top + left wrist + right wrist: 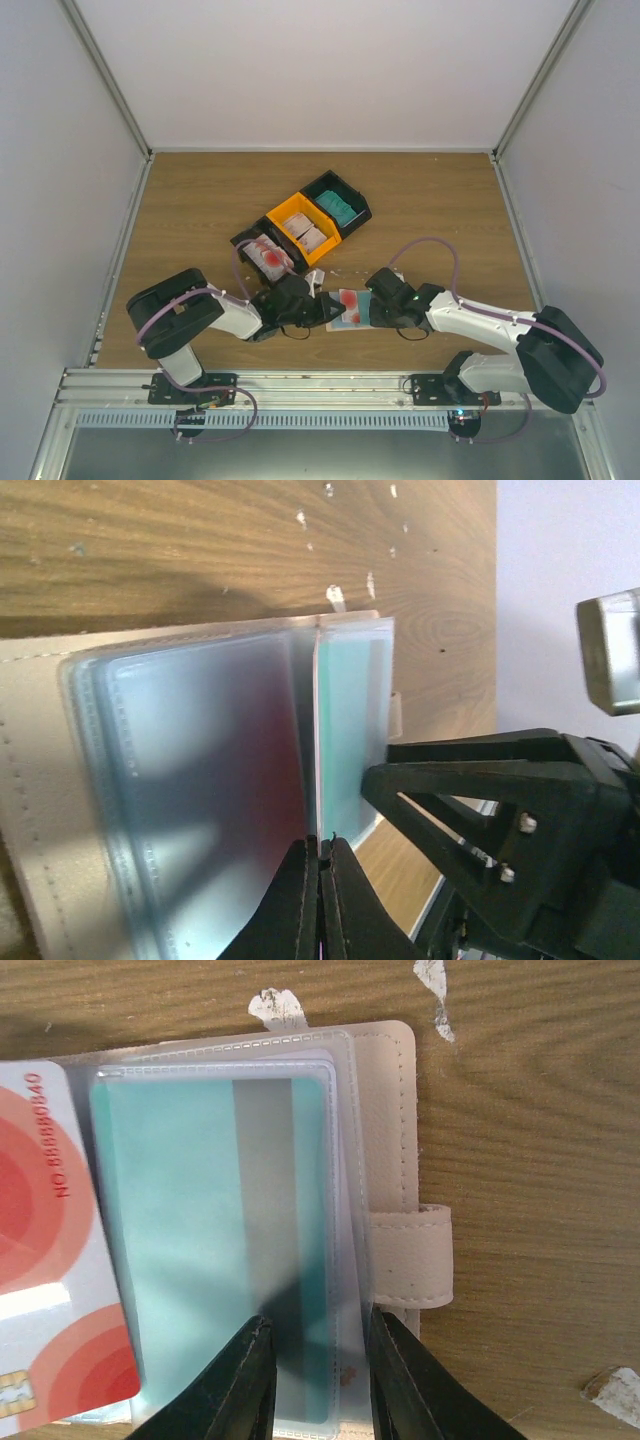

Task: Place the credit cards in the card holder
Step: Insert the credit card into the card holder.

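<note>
- The table (200, 200) is carrying everything, and the card holder (345, 308) is lying open at its near edge, between the two arms, probably so that both can reach it.
- The joined black-orange-black bins (283, 204) are sitting beyond the card holder, well apart from it. More teal cards (342, 208) and white-and-red cards (268, 258) are waiting inside, so I judge the task to be only partly done.
- The card holder is showing its beige cover (385, 1110) under a fan of clear sleeves, lying flat so the pockets are open to a sideways push.
- The right gripper (318, 1320) is coming in over the holder's clasp side with its fingers spread. It is straddling the top sleeve rather than pinching it, seemingly to keep the holder from sliding.
- The left gripper (320, 900) is working from the holder's opposite side with its fingers pressed together on a thin white edge with a pink tinge — I judge this to be the white-and-red card (45, 1250), though the edge-on view is leaving some doubt.
- That card is being held slightly askew over the sleeves, its inner edge meeting them, likely being fed into a pocket.
- A teal card (180, 1230) is already sitting inside the top sleeve.
- The tab clasp (410, 1258) is sticking out from the holder's outer edge, unfastened.
- White scraps (275, 1005) are lying on the wood just past the holder — not part of the job.
</note>
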Robot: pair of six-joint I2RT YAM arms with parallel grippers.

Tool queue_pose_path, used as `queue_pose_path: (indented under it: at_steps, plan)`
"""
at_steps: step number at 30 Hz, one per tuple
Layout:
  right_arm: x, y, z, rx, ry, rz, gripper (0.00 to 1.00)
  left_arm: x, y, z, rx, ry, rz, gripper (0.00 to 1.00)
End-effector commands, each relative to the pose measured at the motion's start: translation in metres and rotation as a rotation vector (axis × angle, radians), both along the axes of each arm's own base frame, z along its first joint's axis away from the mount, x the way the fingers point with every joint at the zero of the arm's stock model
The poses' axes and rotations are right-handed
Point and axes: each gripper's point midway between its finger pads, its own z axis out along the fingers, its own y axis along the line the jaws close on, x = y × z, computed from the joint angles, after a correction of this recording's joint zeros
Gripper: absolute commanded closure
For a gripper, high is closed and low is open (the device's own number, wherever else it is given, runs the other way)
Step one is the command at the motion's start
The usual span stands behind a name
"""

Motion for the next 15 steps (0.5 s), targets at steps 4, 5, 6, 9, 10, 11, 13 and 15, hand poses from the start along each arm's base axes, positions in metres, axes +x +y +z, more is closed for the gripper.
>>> queue_pose_path:
  at_steps: [4, 5, 6, 9, 10, 11, 13, 15]
  plan:
    - [-0.011, -0.023, -0.017, -0.082, 0.042, -0.023, 0.73, 0.004, -0.008, -0.005, -0.001, -0.030, -0.010, 1.00]
    - [-0.011, -0.023, -0.017, -0.081, 0.042, -0.023, 0.73, 0.004, -0.008, -0.007, -0.002, -0.029, -0.013, 1.00]
    - [-0.011, -0.023, -0.017, -0.080, 0.042, -0.024, 0.73, 0.003, -0.009, -0.008, -0.003, -0.025, -0.017, 1.00]
    - [-0.012, -0.022, -0.018, -0.075, 0.045, -0.021, 0.73, 0.002, -0.011, -0.011, -0.004, -0.017, -0.027, 1.00]
    - [-0.012, -0.021, -0.018, -0.072, 0.044, -0.020, 0.73, 0.001, -0.012, -0.011, -0.007, -0.016, -0.030, 1.00]
    - [-0.012, -0.021, -0.018, -0.067, 0.045, -0.020, 0.73, 0.001, -0.013, -0.012, -0.007, -0.011, -0.030, 1.00]
    - [-0.013, -0.019, -0.018, -0.055, 0.048, -0.015, 0.73, -0.001, -0.015, -0.016, -0.005, 0.001, -0.036, 1.00]
    - [-0.014, -0.016, -0.017, -0.040, 0.050, -0.011, 0.73, -0.002, -0.017, -0.019, -0.008, 0.018, -0.036, 1.00]
